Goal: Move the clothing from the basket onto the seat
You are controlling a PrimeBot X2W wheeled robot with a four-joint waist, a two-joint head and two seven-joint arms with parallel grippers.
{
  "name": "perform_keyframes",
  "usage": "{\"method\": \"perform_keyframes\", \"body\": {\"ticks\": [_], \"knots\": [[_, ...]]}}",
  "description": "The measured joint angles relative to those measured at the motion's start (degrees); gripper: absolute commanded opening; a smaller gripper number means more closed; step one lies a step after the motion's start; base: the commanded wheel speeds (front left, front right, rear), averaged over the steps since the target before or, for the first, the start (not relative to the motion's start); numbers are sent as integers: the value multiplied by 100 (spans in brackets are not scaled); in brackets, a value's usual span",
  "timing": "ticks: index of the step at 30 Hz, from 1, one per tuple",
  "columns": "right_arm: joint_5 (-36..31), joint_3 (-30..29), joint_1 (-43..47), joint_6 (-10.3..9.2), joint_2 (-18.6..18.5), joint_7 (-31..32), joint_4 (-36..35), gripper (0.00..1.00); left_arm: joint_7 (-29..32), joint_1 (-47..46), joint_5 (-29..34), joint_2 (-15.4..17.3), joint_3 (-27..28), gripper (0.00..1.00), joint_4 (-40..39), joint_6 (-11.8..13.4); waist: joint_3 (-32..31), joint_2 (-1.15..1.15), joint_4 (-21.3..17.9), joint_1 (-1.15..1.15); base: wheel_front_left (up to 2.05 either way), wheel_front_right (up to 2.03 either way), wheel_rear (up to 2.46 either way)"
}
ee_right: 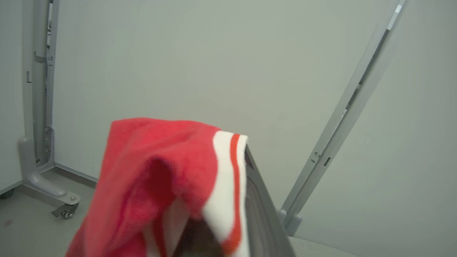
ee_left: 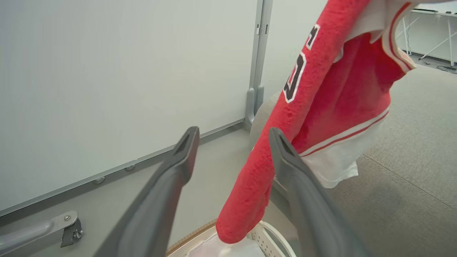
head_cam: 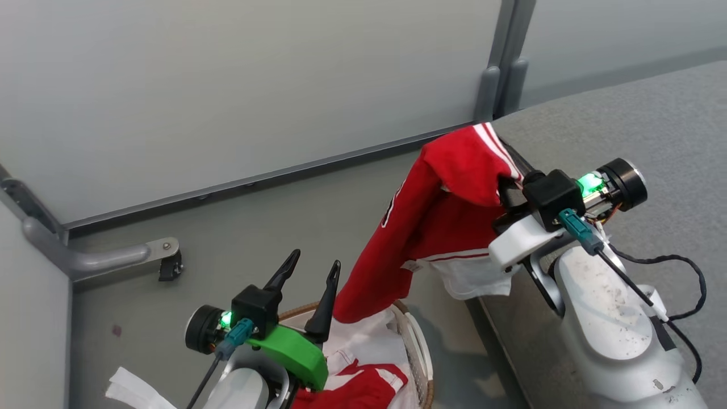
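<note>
**A:** Head view first: where is the jersey?

**B:** The red jersey (head_cam: 448,210) hangs in the air from the right hand (head_cam: 511,170), which is clenched on its white-trimmed top edge. It is held at the far left corner of the grey seat (head_cam: 625,125). The lower end trails down to the basket (head_cam: 420,346).

**A:** And the other hand?

**B:** The left hand (head_cam: 316,258) sits low over the basket with its fingers spread, grasping nothing. A second red garment (head_cam: 363,389) with white trim lies in the basket on the white liner (head_cam: 369,341).

**A:** Left wrist view?

**B:** The two fingers stand well apart, with grey floor (ee_left: 221,171) between them. The jersey hangs just beside one finger. A black number outlined in white (ee_left: 294,76) shows on it. Its bottom tip reaches the liner inside the basket rim, and the seat lies behind it.

**A:** Right wrist view?

**B:** The jersey drapes over the hand and hides one finger. The other finger (ee_right: 262,214) shows dark grey against the striped trim. Behind is a pale partition wall (ee_right: 214,53) on a caster foot (ee_right: 66,210).
</note>
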Motion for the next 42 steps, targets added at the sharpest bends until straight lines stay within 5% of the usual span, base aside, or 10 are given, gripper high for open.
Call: {"method": "perform_keyframes", "body": {"ticks": [21, 42], "knots": [[-336, -933, -696, 1, -179, 0, -190, 0, 1, -71, 270, -185, 73, 100, -79, -80, 649, 0, -1422, 0, 0, 0, 0], [-557, -2280, -3908, 0, -2081, 0, 499, 0, 1, -1134, 504, 18, -261, 100, -458, -88, 2323, 0, -549, 1, 0, 0, 0]]}}
